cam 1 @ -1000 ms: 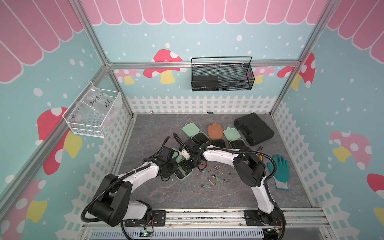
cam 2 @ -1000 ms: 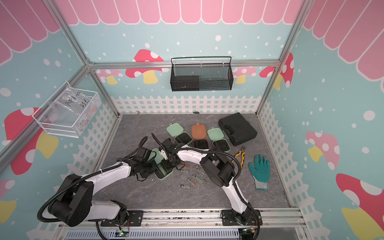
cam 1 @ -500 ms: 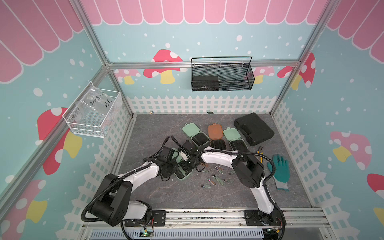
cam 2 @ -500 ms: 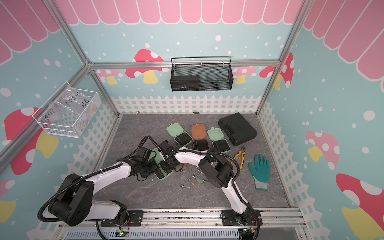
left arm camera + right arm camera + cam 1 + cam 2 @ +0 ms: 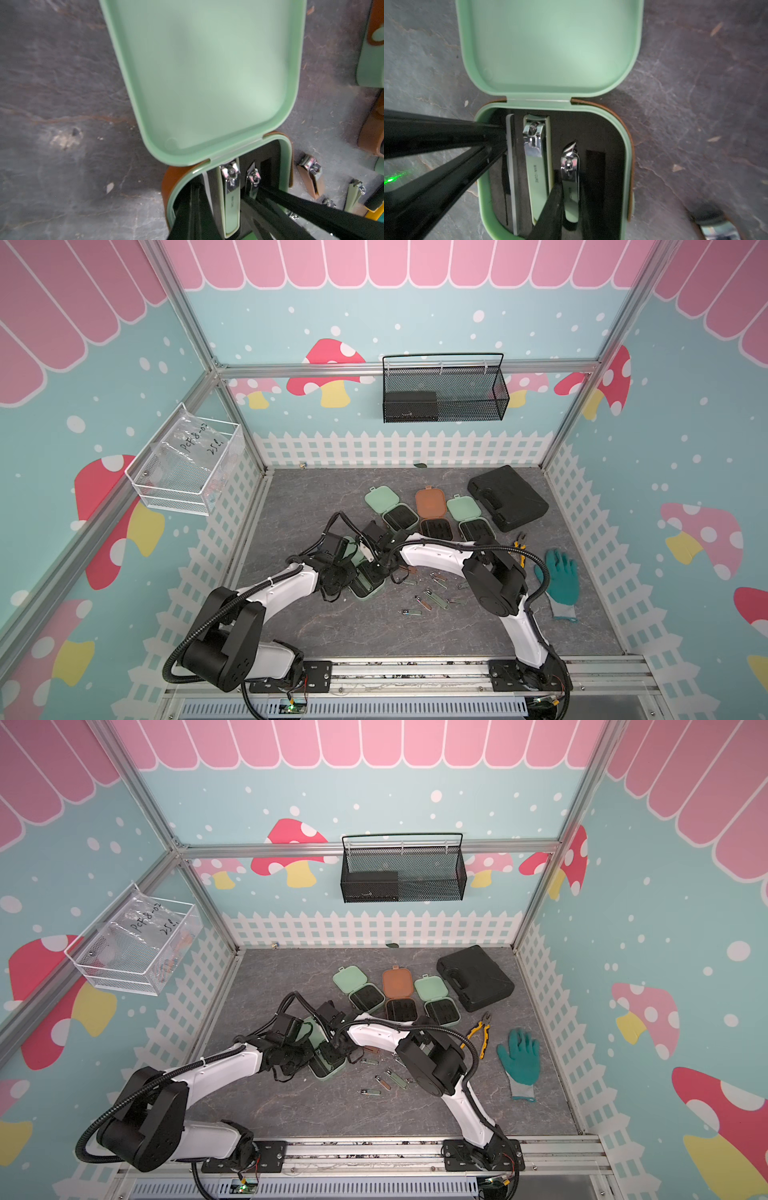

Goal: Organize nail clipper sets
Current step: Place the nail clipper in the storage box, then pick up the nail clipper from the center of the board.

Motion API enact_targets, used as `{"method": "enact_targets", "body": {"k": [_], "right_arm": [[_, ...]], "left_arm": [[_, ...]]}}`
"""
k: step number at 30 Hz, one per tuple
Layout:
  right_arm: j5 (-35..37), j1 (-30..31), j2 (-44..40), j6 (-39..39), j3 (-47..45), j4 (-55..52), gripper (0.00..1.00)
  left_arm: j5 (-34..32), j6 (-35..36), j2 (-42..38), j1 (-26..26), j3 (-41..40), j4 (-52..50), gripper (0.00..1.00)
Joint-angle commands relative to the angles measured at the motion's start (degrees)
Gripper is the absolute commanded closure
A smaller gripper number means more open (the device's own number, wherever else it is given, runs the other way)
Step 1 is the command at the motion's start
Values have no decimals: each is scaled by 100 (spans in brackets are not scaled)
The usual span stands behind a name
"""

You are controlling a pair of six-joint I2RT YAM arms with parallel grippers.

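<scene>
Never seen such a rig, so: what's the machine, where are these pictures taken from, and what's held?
Two robot arms work on a grey table. Two pictures look down from overhead; two come from cameras on the wrists. Both grippers reach into an open mint case. The left gripper, shut, rests beside a nail file; the right gripper straddles a small clipper, grip unclear. Farther back lie three more open cases; nearby, loose clippers, pliers, a glove and a black tool case.

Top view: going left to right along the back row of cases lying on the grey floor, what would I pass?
In a top view: left mint green case → brown case → right mint green case → large black tool case.
</scene>
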Motion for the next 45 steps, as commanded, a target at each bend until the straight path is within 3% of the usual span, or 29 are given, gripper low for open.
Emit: {"method": "enact_targets", "body": {"k": [1, 8, 13, 17, 26, 31, 37, 45], "right_arm": [[339, -70, 82, -100, 268, -396, 75], [3, -72, -213, -222, 615, -439, 68], [-50, -77, -593, -338, 329, -422, 68], [201, -73, -1325, -712, -497, -349, 65], [47, -67, -3174, -2017, -3170, 525, 56], [-45, -35, -3639, -2351, -3801, 673, 51], [-28, 114, -3755, -2486, -4023, 674, 50], [411, 517, -3148, -2569, -3901, 488, 51]], "left_arm": [[92, 44, 167, 3, -169, 33, 100], [75, 63, 157, 3, -164, 16, 100], [68, 72, 175, 3, -147, 16, 100], [91, 87, 166, 3, -145, 16, 100], [90, 78, 114, 3, -119, -24, 100], [38, 89, 74, 7, -89, -90, 100], [29, 107, 85, 11, -47, -126, 100], [40, 111, 122, 16, -23, -133, 100]]}}
